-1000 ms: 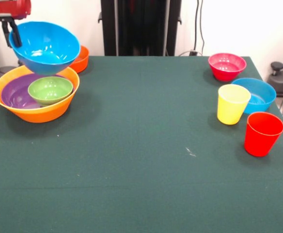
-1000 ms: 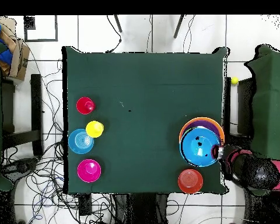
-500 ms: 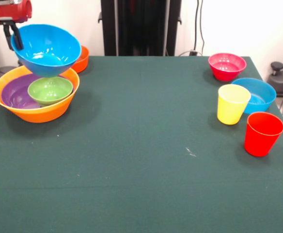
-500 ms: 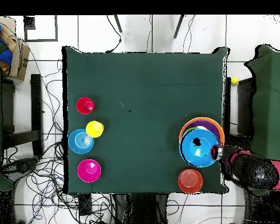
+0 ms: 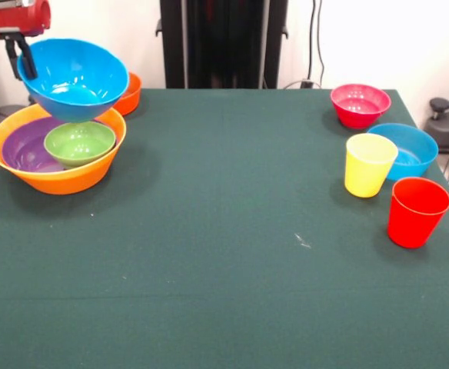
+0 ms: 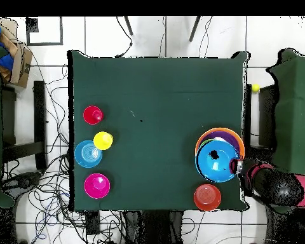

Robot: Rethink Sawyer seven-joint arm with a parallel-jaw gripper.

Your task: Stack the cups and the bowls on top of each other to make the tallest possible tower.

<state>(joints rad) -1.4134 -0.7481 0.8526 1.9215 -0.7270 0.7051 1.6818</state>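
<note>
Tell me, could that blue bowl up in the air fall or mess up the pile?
It might. The gripper pinches the blue bowl only by its rim, so it hangs tilted and could slip. Dropped like that, it could land crooked on the green bowl, which sits off-centre in the purple bowl.

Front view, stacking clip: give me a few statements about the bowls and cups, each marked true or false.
1. The gripper holds a blue bowl by its rim, above the large yellow-orange bowl. True.
2. The green bowl sits alone on the table. False: it sits in the purple bowl, inside the yellow-orange one.
3. The yellow cup is stacked inside the red cup. False: both stand apart, upright on the table.
4. A second blue bowl sits behind the yellow cup. True.
5. The pink-red bowl is upside down. False: it is upright.
</note>
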